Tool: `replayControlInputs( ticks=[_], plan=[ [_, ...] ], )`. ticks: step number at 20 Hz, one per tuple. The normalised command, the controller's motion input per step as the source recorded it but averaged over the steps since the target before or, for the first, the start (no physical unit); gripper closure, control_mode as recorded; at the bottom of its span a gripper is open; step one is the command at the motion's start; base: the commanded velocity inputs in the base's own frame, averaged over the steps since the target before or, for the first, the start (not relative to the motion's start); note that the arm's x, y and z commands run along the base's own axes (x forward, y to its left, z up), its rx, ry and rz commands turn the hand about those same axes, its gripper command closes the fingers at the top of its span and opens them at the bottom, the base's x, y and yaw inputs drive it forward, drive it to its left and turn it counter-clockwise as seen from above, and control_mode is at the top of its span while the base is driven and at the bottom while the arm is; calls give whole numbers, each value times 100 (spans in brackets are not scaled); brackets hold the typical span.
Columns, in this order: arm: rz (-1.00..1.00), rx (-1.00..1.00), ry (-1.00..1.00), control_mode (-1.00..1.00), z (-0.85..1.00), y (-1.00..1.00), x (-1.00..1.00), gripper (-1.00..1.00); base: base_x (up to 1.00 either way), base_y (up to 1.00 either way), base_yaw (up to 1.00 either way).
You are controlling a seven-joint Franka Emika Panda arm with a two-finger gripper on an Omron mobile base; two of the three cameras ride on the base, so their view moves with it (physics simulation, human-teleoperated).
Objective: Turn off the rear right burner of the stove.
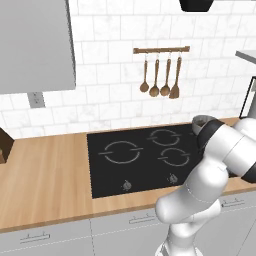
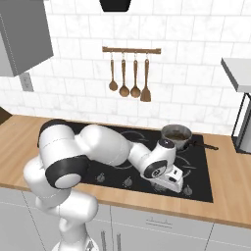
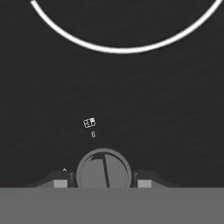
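The stove (image 1: 112, 172) is a black glass cooktop set into the wooden counter, with grey ring burners and small round knobs (image 1: 126, 185) along its front. In the right base view my gripper (image 2: 171, 188) points down at the front knob row on the stove (image 2: 202, 169). In the hand view a round grey knob (image 3: 103, 168) with a dark pointer line sits between my two fingertips (image 3: 60, 182). The gripper (image 3: 103, 183) is open, with a small gap on each side of the knob. A small burner icon (image 3: 89, 123) is printed just above the knob.
A grey pot (image 2: 175, 132) with a long handle stands on the rear right burner, also seen as the pot (image 1: 201, 121) behind my arm. Wooden utensils (image 2: 130, 78) hang on a wall rail. More knobs (image 2: 127, 181) lie left of the hand.
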Motion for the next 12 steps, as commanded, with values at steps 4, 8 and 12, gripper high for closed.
replayControlInputs(
  ticks=[4,8,12],
  plan=[
    [-58,6,0,-100,0,0,-10,100,0,0,0],
    [-62,8,0,-100,0,-3,-11,100,0,0,0],
    [-65,8,0,-100,0,-3,-9,100,0,0,0]
  ],
)
